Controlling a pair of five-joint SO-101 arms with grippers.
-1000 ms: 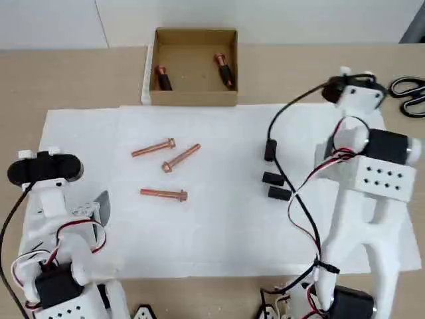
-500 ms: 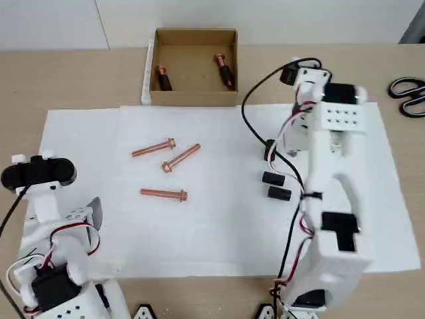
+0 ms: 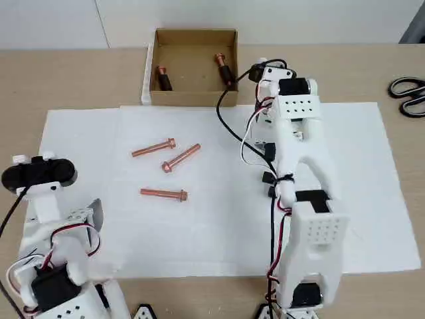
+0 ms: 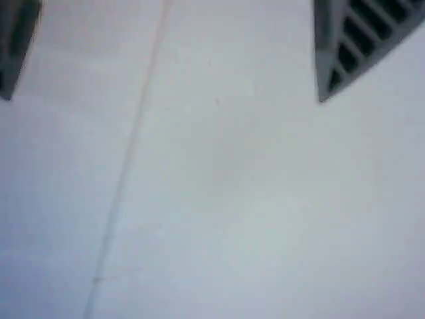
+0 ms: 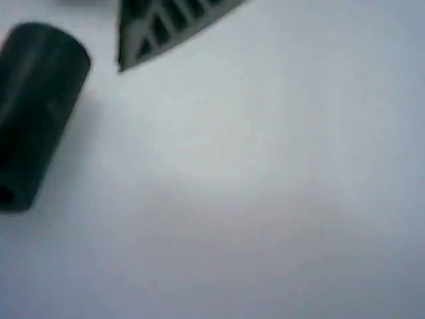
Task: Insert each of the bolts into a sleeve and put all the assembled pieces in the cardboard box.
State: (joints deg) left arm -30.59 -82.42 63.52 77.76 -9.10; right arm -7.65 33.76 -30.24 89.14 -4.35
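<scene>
A white sheet [image 3: 219,232] lies on the table [image 3: 80,73]. Near us, the left gripper [image 4: 166,80] is wide open over the sheet and holds nothing. I cannot tell if the right gripper [image 5: 174,23] is open; a sleeve [image 5: 36,113] lies beside it. Three bolts [image 3: 164,194] lie loose mid-sheet. The box [image 3: 192,98] at the back holds two done pieces [image 3: 224,70].

The bolts [image 3: 163,193] are copper-coloured, the sleeve [image 5: 36,113] matt black, the cardboard box [image 3: 192,98] plain brown. The sheet [image 3: 219,229] is plain white, the table [image 3: 73,76] light tan. The left arm [image 3: 46,199] and right arm [image 3: 302,143] are white with black parts
</scene>
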